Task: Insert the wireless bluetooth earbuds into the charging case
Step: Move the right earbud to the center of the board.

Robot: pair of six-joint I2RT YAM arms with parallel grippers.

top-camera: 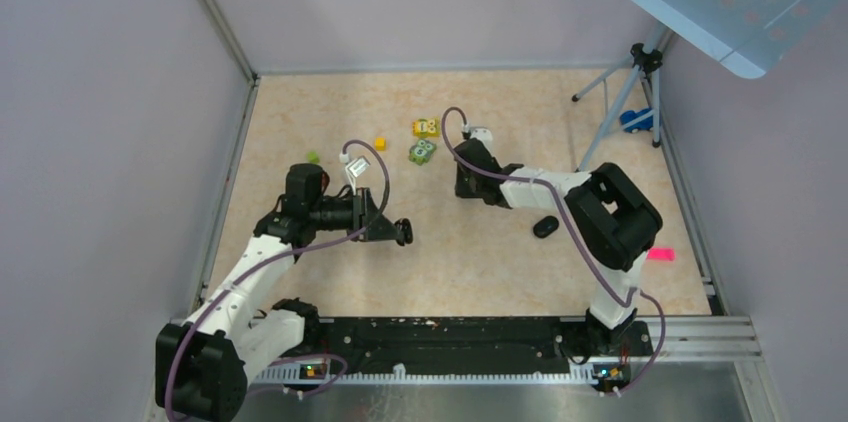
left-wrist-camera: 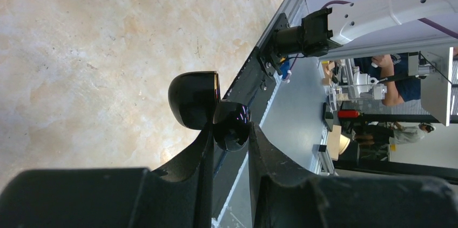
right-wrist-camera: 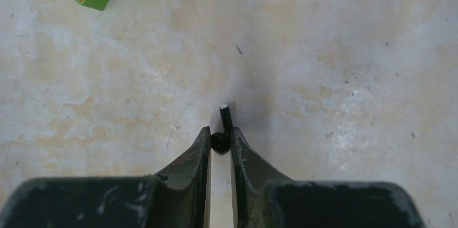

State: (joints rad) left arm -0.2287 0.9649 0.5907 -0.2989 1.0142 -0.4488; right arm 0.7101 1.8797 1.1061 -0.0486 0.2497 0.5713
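Left fingers (left-wrist-camera: 206,144) gripping the open case (left-wrist-camera: 192,98), right fingers (right-wrist-camera: 204,144) pinching one earbud (right-wrist-camera: 226,115) at the table (right-wrist-camera: 351,76); insertion not yet begun.

The left arm (top-camera: 250,272) stretches forward and to the right, with the left end effector (left-wrist-camera: 229,131) held level and pinched tight on the charging case (left-wrist-camera: 193,101). The right arm (top-camera: 610,222) bends sharply at the elbow and reaches left. The right end effector (right-wrist-camera: 220,133) points down, its fingers closed on an earbud (right-wrist-camera: 221,142).
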